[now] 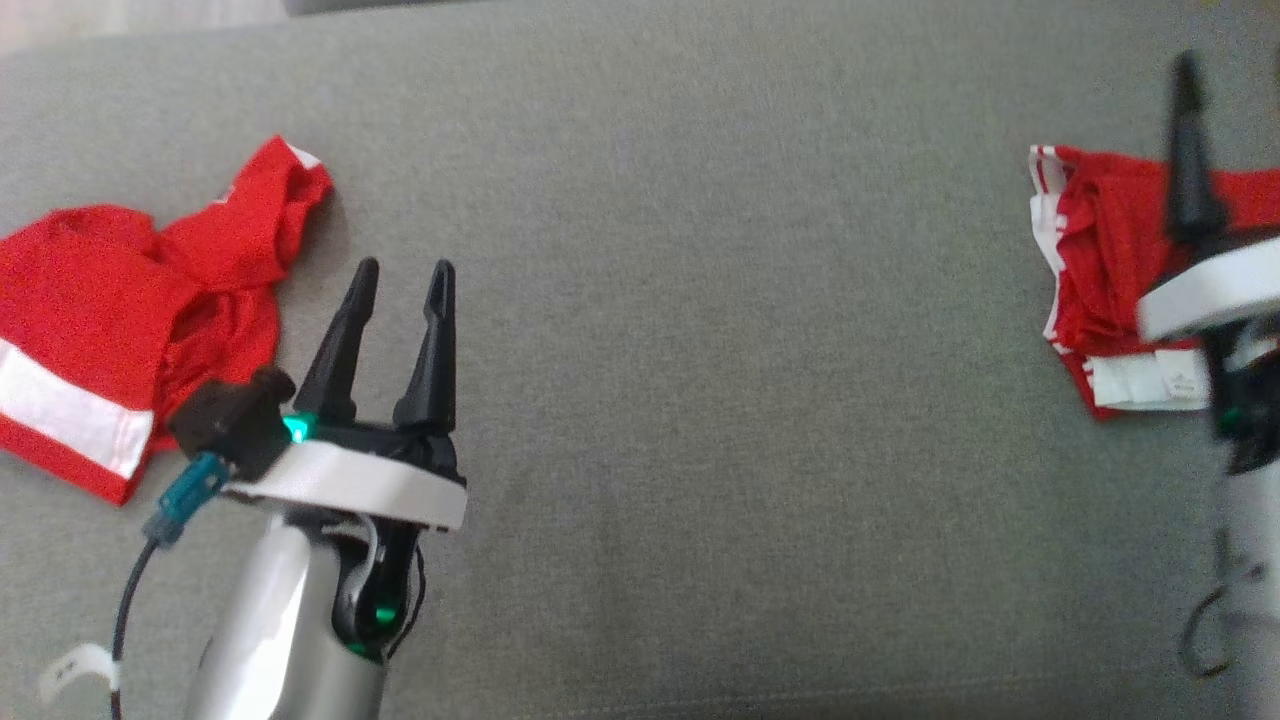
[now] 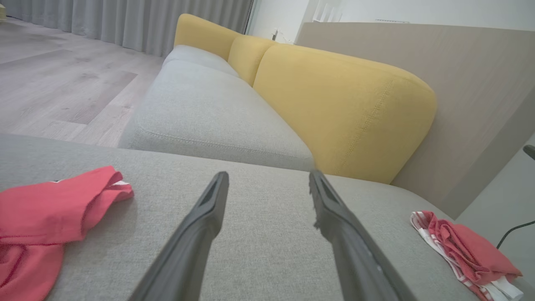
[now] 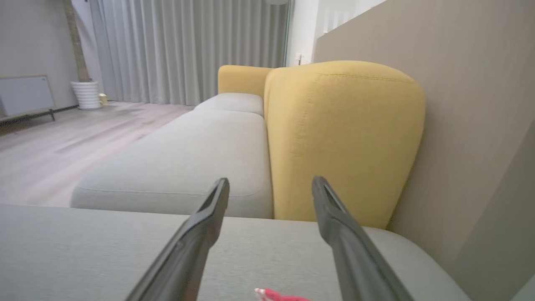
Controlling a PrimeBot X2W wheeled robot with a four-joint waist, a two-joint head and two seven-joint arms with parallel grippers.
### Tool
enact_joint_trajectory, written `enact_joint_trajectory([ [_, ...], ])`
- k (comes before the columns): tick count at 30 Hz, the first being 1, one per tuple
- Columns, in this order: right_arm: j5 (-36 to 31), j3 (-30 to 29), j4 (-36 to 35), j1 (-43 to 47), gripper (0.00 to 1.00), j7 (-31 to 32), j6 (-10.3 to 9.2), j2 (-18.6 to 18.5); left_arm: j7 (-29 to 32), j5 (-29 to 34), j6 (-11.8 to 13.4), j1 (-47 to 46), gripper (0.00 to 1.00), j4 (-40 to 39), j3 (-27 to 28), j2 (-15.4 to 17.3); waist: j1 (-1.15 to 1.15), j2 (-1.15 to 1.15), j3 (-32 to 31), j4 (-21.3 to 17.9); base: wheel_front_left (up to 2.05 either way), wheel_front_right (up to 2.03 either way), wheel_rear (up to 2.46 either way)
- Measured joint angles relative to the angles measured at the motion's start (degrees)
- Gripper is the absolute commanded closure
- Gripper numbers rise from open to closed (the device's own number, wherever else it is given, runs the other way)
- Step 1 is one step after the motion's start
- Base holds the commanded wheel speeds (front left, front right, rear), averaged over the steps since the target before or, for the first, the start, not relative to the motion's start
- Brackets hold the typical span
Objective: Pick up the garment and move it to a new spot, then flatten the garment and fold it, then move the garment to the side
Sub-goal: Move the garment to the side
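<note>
Home living room. Long sofa with grey seat cushions and yellow back cushions runs to the far end along a beige wall panel. Floor-length grey curtains cover the far wall, and there's wood-plank floor to the left. White ribbed planter on the floor by the curtains; low white panel unit against the far-left wall. Near grey upholstered seat has loose clothing on it: left red garment, right red garment.
</note>
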Motion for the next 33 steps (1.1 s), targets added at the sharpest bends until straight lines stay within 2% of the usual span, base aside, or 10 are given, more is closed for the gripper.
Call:
enact_joint_trajectory([
  [6,0.5,3.8,-2.4,7.7,0.00,-3.3,0.00,6.5,0.0,-0.7,0.6,3.7,0.00,0.1,-1.0,0.0,0.00,0.00,-4.5,1.3,0.00,0.00,0.00],
  [13,-0.9,4.8,-2.3,16.5,0.00,-6.0,0.00,10.8,0.0,-1.3,1.7,9.1,0.00,0.7,-1.5,0.0,0.00,0.00,-9.7,3.1,0.00,0.00,0.00],
  [19,-1.1,5.5,-2.1,22.6,0.00,-7.8,0.00,11.7,0.0,-1.9,2.4,13.2,0.00,0.6,-3.2,0.1,0.00,0.00,-12.8,4.1,0.00,0.00,0.00],
  [23,2.3,5.6,-0.8,26.8,0.00,-9.9,0.00,11.9,0.0,-1.9,3.9,15.1,0.00,-0.2,-3.9,0.2,0.00,0.00,-14.2,5.1,0.00,0.00,0.00],
  [33,2.9,6.7,-0.2,27.6,0.00,-11.8,0.00,11.9,0.0,-2.3,4.6,15.7,0.00,-1.5,-3.4,0.2,0.00,0.00,-14.6,4.6,0.00,0.00,0.00],
])
